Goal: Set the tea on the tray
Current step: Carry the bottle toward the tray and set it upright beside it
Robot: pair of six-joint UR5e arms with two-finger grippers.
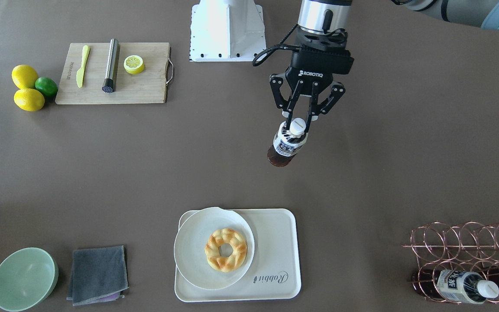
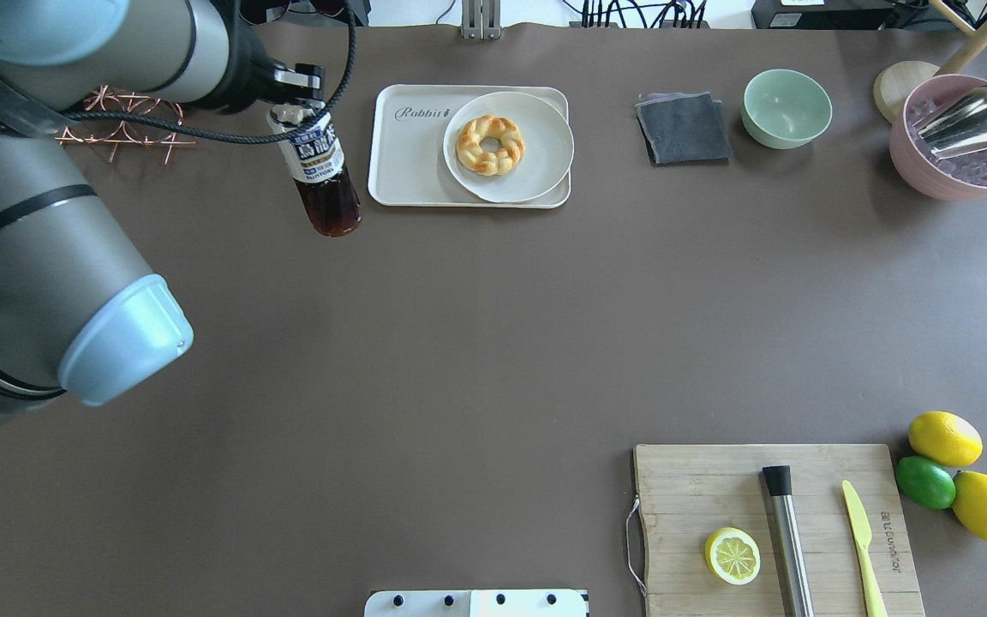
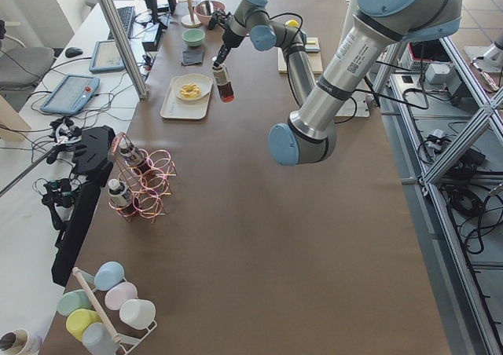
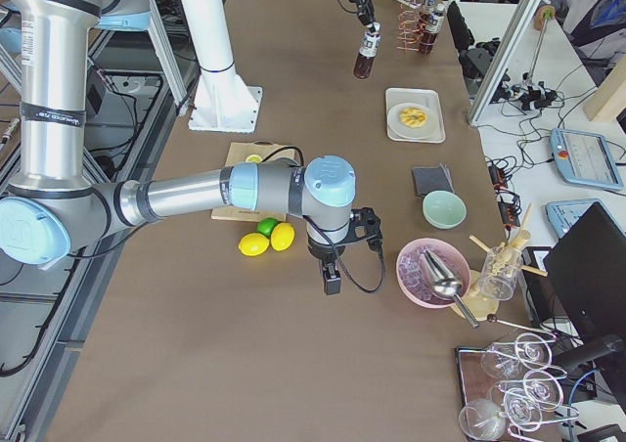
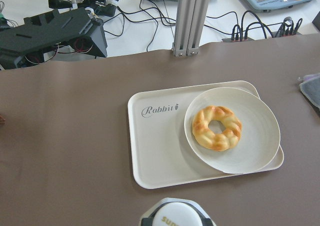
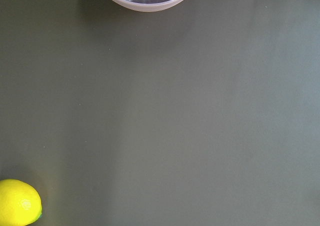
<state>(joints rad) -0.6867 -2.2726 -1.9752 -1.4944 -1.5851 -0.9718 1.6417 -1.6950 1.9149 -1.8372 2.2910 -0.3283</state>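
My left gripper (image 1: 298, 123) is shut on the white cap and neck of the tea (image 1: 287, 145), a small clear bottle of dark brown liquid with a white-and-blue label. The bottle hangs tilted above the brown table, beside the tray's "Rabbit" end in the overhead view (image 2: 320, 176). Its cap shows at the bottom edge of the left wrist view (image 5: 177, 215). The cream-white tray (image 1: 275, 277) lies at the table's far edge (image 2: 408, 146) (image 5: 155, 151). My right gripper (image 4: 333, 284) shows only in the exterior right view, near the lemons; it is open.
A round white plate (image 1: 193, 242) with a twisted ring pastry (image 1: 226, 250) covers half the tray. A copper wire rack (image 1: 466, 260) holds other bottles. Also here are a cutting board (image 1: 145, 86), lemons and a lime (image 1: 37, 81), a green bowl (image 1: 24, 279), a grey cloth (image 1: 98, 273) and a pink bowl (image 2: 956, 167).
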